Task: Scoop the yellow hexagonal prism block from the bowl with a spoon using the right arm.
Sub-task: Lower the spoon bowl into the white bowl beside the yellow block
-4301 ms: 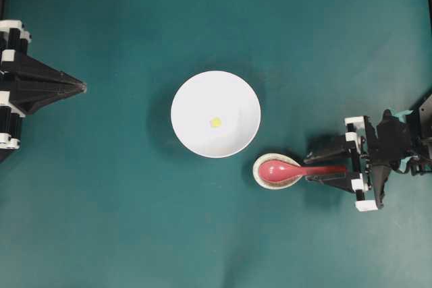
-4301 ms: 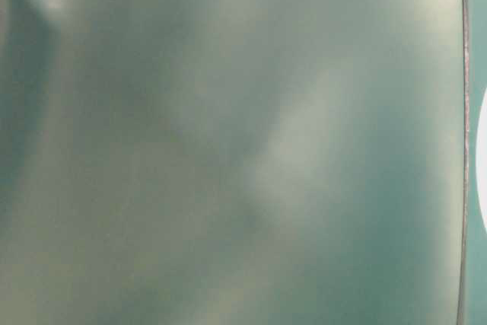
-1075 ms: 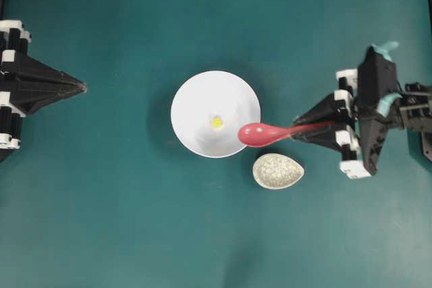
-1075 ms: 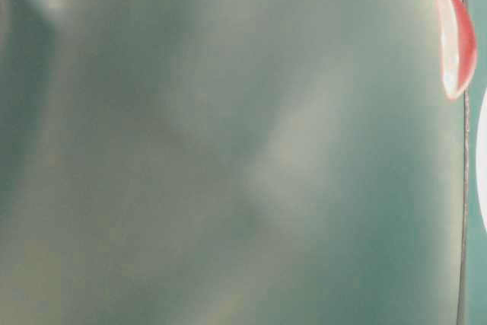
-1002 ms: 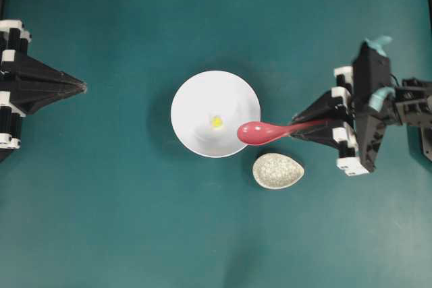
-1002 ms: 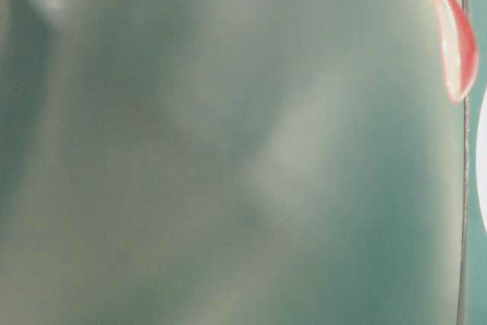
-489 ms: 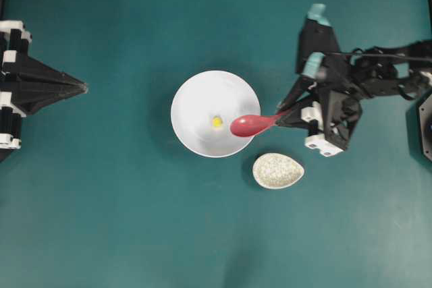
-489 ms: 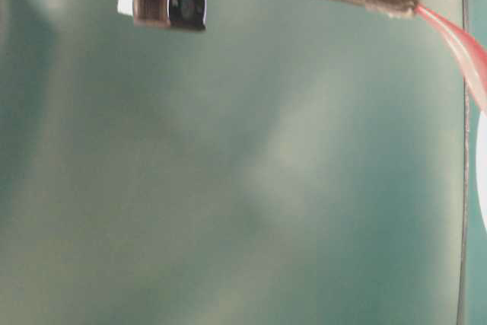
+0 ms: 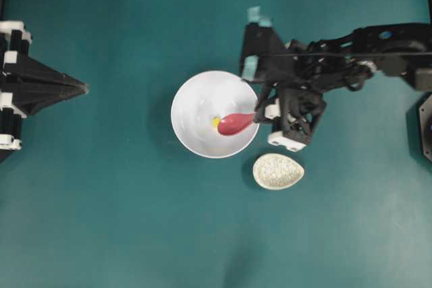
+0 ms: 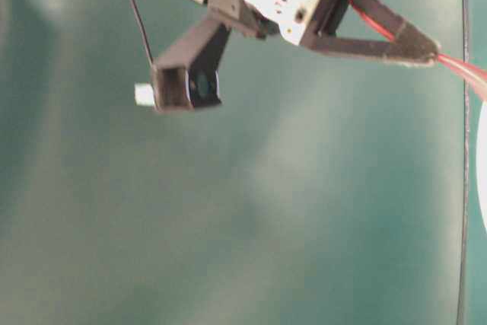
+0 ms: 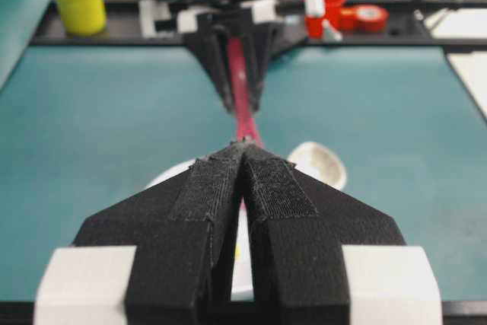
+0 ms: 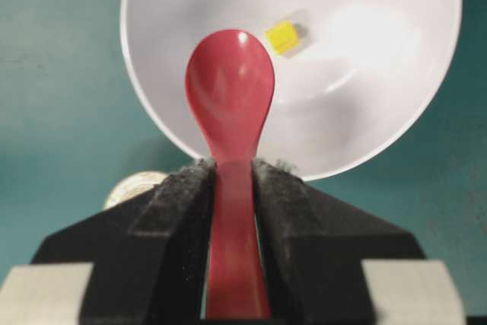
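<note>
Spoon (image 12: pixel 230 112) handle is pinched in the right tool (image 12: pixel 232 180); its scoop hangs inside the bowl (image 12: pixel 396 112), just short of the yellow hexagonal prism block (image 12: pixel 282 36) on the bowl floor. Step: approach. Next: slide scoop under block. Left tool (image 11: pixel 242 159) is pressed together, well apart from bowl.

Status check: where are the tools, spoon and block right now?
Right tool clamps spoon, scoop inside bowl beside yellow block. Left tool shut, parked. Nothing between.
</note>
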`<action>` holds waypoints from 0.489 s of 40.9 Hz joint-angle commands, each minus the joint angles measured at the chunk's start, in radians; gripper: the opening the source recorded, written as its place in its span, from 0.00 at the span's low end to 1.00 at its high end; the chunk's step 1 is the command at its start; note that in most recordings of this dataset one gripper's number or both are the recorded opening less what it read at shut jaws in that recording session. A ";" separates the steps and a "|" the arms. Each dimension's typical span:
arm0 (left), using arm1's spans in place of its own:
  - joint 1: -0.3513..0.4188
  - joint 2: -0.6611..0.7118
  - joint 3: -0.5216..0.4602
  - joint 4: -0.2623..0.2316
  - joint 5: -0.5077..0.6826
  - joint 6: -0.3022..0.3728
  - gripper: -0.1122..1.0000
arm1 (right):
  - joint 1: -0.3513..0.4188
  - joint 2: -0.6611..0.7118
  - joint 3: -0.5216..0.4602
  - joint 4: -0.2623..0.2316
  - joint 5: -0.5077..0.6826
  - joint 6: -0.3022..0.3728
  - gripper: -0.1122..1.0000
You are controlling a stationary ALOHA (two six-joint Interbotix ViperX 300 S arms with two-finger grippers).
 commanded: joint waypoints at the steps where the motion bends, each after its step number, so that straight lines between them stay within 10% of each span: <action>1: 0.002 0.008 -0.025 0.003 -0.005 0.002 0.09 | -0.003 0.009 -0.058 -0.044 0.038 0.028 0.30; 20: 0.002 0.008 -0.025 0.003 -0.005 0.002 0.09 | -0.003 0.061 -0.109 -0.137 0.149 0.121 0.30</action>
